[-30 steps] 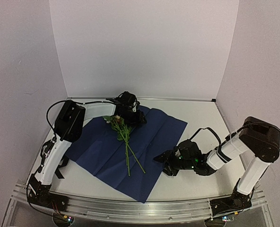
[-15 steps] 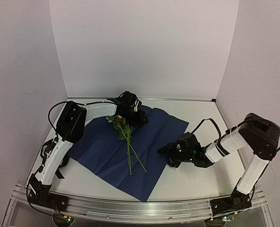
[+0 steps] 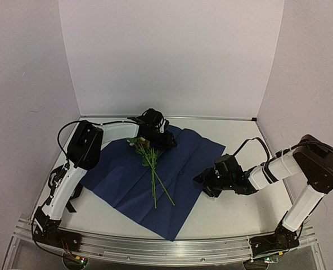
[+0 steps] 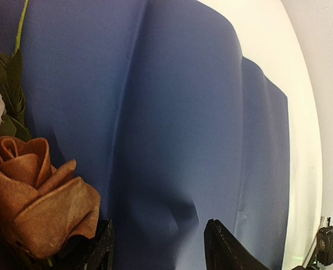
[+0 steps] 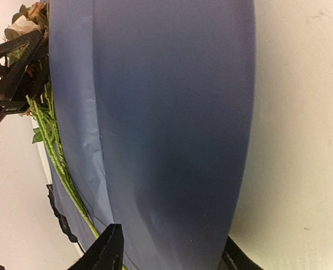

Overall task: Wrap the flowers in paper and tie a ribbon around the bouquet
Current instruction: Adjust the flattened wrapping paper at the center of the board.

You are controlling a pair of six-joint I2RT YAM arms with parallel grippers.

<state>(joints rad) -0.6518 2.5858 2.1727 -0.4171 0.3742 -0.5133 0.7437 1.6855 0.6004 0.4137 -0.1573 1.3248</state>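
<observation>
Navy was the face that the paper showed. I counted one sheet, creased and lying flat as a slanted rectangle on the pale worktop. One corner pointed at the near edge, and another reached toward the far edge. On the sheet lay one bunch of flowers, with the heads toward the far edge and the thin green stems running down toward the near edge, where they forked apart. From above I could not count the heads. My left wrist camera showed most of one reddish-brown rose, part of a white one at the frame's left border, and some dark leaves.

I had two pincers. My left pincer hovered low over the far part of the sheet, just beside the flower heads on their right. Its jaws stood apart with only bare navy paper between them, and the reddish rose sat against the outer side of one finger. It gripped nothing.

My right pincer was at the sheet's right-hand edge, between the worktop's centre and its right edge and well apart from the flowers. Its jaws also stood apart and straddled that border of the paper, with the navy sheet on one side and bare worktop on the other. The paper there bulged up in a soft ridge. The stems lay beyond it, across the sheet.
</observation>
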